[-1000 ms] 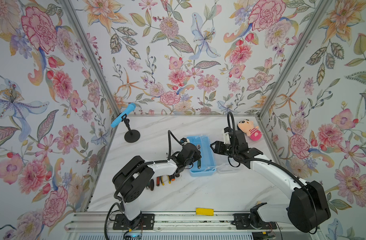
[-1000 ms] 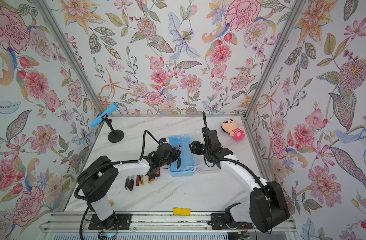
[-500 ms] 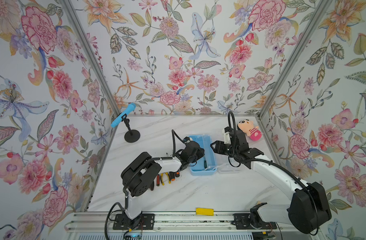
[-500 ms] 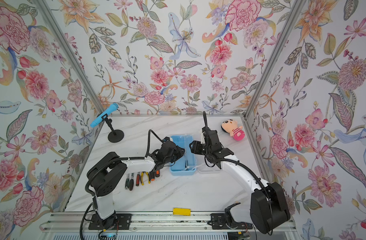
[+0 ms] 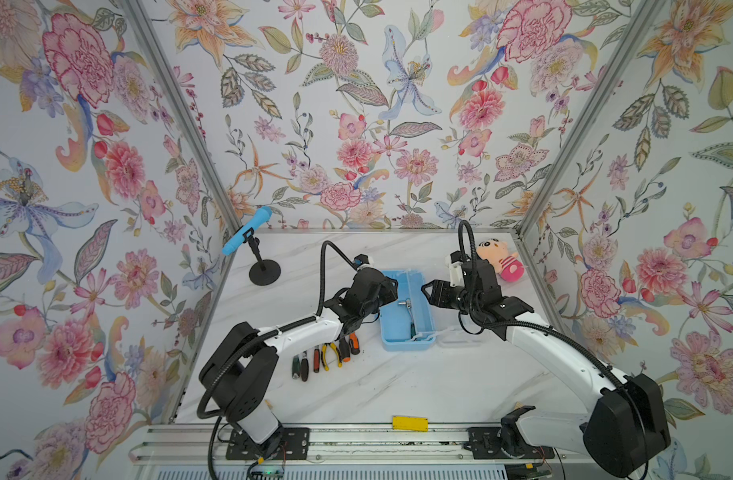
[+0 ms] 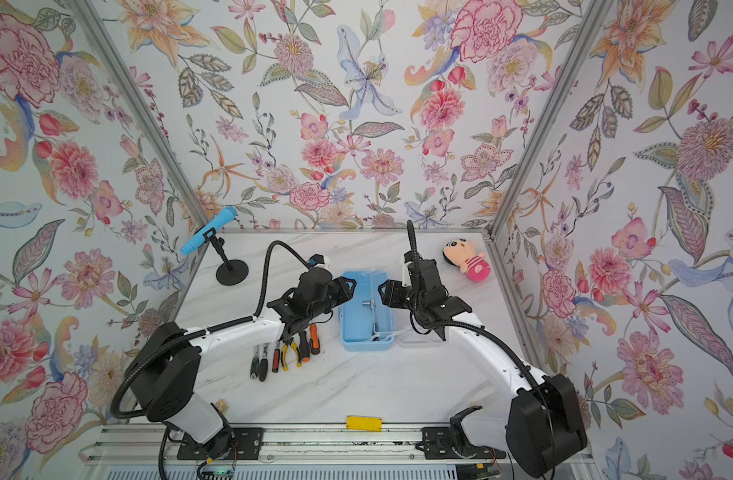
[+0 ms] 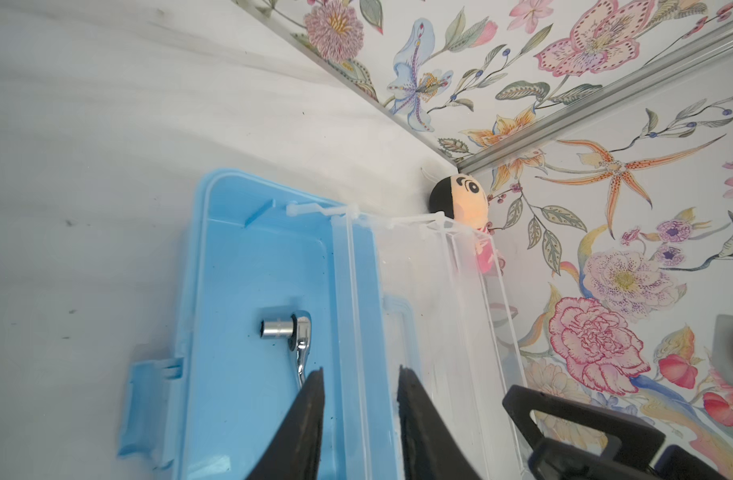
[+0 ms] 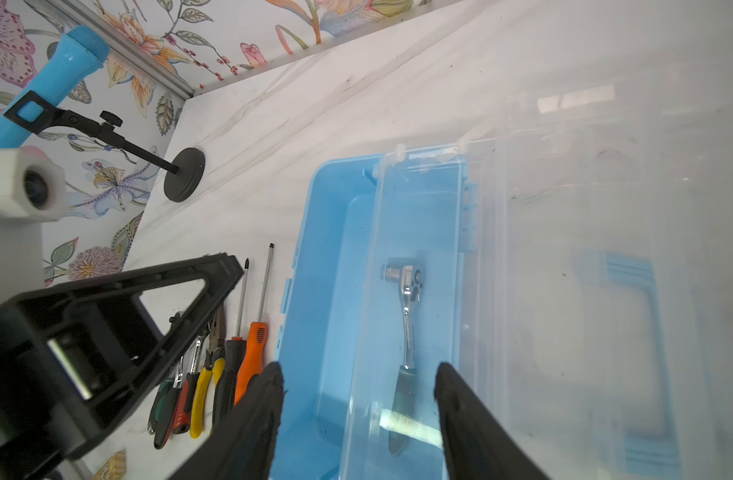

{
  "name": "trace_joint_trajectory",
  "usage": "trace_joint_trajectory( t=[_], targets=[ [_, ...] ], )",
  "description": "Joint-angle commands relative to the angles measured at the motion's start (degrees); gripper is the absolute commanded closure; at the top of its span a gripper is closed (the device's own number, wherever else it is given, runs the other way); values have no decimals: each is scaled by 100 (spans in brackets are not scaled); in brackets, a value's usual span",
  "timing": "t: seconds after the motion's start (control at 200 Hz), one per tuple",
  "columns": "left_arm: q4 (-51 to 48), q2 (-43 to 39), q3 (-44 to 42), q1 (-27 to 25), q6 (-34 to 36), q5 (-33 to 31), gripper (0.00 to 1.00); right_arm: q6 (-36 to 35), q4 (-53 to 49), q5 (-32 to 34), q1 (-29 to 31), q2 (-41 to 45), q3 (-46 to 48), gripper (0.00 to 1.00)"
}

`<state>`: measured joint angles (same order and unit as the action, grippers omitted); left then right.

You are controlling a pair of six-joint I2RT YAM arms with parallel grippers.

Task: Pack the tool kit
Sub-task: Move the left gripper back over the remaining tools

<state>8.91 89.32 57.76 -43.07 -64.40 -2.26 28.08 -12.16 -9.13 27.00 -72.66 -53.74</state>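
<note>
Floral walls (image 5: 356,124) are closing round the marble table (image 5: 398,386) where I am working. Mid-table the blue box (image 5: 392,328) is sitting with its clear lid (image 5: 456,337) swung open to the right. My left claw (image 7: 360,378) is hovering over the box's left rim, jaws parted and gripping nothing. My right claw (image 8: 358,374) is hanging over the right rim, jaws spread wide and clamping nothing.

The mic (image 5: 247,230) is standing at the far left and the doll (image 5: 500,259) is lying at the far right. Of my wrist views, only the right is catching the mic and only the left the doll, peeping over the lid.

Left of the box, pliers (image 8: 207,382) and two screwdrivers (image 8: 250,353) are lying in a row with other tools. Both top views and my right wrist view are showing them.

The ratchet (image 7: 294,336) is lying inside the box. My left wrist view is giving me its head bare, and my right wrist view its whole length through the lid.
</note>
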Motion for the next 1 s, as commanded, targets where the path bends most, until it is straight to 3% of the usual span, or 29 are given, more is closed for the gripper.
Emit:
trace_joint_trajectory(
  t=[0.0, 0.175, 0.38, 0.996],
  targets=[
    [-1413, -747, -525, 138, 760, -940, 62, -169, -181, 219, 208, 199, -179, 41],
    [-2873, -1882, -1305, 367, 935, -1688, 58, -139, -146, 289, 444, 152, -95, 41],
    [-2695, -2851, -2748, 1111, 748, -1024, 60, -110, 85, 159, 527, -263, -58, 41],
    [-1568, -1465, -2837, 1581, 1124, -612, 69, -87, 189, 103, 529, -794, -200, 41]
  ],
)
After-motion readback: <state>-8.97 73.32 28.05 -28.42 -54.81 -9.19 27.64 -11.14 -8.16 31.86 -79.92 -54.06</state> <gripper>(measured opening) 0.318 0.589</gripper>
